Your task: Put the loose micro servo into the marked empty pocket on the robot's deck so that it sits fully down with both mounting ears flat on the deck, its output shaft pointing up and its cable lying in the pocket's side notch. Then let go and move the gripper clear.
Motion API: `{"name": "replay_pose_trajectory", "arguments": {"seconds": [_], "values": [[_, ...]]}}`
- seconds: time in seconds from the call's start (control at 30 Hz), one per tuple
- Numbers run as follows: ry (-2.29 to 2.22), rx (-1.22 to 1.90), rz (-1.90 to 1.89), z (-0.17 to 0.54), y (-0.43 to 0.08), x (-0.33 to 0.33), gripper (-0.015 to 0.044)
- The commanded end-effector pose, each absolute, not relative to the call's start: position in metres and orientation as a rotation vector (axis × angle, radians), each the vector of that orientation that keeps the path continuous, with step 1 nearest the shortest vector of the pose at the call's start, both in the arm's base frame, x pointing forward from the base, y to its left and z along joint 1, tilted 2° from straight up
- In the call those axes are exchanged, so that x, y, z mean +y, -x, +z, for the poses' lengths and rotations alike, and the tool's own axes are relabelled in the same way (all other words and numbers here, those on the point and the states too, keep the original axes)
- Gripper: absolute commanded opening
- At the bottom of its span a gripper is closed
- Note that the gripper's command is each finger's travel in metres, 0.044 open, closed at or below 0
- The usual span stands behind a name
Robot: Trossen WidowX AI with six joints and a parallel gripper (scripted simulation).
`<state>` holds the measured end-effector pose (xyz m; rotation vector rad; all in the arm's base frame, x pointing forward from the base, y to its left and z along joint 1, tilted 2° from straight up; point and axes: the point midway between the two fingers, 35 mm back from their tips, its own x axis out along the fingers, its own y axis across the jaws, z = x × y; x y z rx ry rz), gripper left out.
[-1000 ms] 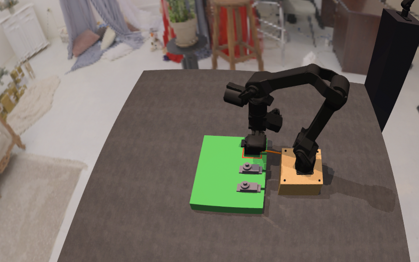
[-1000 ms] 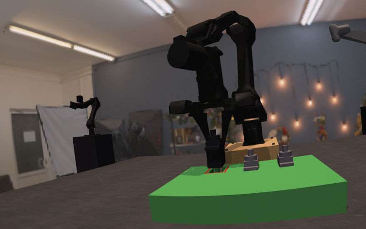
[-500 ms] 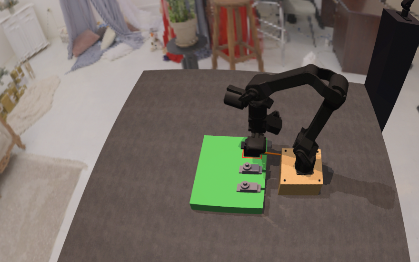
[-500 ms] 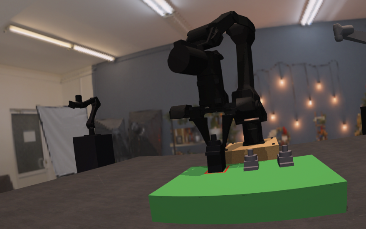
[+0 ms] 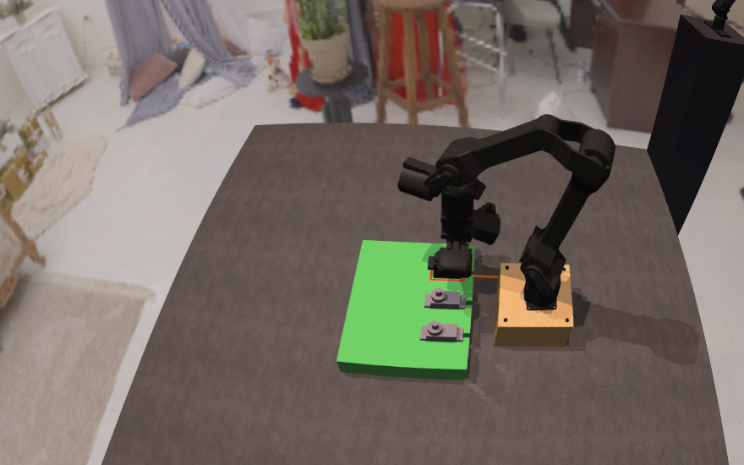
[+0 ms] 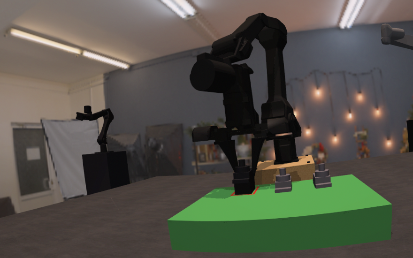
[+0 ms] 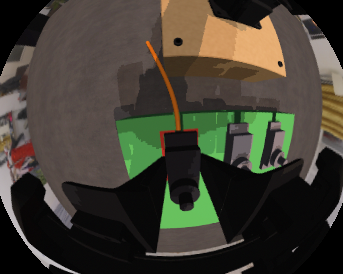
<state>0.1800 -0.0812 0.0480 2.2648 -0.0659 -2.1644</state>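
Even, bright daylight fills the top view, and the arm (image 5: 560, 172) throws a soft shadow to the lower right across the table (image 5: 248, 346), whose edges bow outward. The exterior view is dimmer, lit by ceiling tubes (image 6: 67, 49) that glare at upper left; its background is soft. The wrist view is a fisheye circle, blurred and black at the rim.
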Motion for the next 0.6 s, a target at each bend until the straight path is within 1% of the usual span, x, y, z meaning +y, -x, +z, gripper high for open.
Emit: {"name": "replay_pose_trajectory", "arguments": {"seconds": [0.0,0.57], "values": [[-2.266,-0.06,-2.164,0.044,-0.18,-0.081,0.0],[-2.266,-0.06,-2.164,0.027,-0.181,-0.082,0.0]]}}
